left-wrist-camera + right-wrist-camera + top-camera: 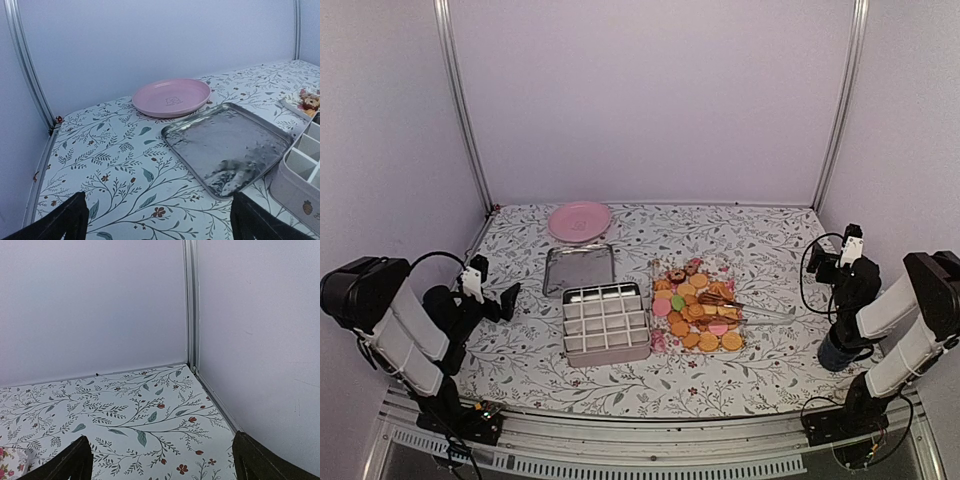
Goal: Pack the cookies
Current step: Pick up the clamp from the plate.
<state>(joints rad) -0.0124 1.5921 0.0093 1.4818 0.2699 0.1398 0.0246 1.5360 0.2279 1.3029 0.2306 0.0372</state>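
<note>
The cookies (pixel 698 312) lie in a heap on a flat floral tray (pixel 656 266) right of the table's middle: mostly golden-orange, a few pink, one green, some dark brown. In the left wrist view only a corner of the heap shows at the right edge. A pale box with a grid of compartments (pixel 606 322) stands just left of the heap, its cells empty. My left gripper (pixel 508 298) hovers left of the box, open and holding nothing (pixel 159 220). My right gripper (pixel 850 236) is far right, open and empty, facing the back right corner (pixel 160 460).
A shiny metal tray (pixel 579 269) (pixel 230 145) lies behind the box, and a pink plate (pixel 579 221) (pixel 171 96) sits behind that near the back wall. A pair of metal tongs (pixel 760 312) rests across the cookie heap. Walls with metal posts close in the table.
</note>
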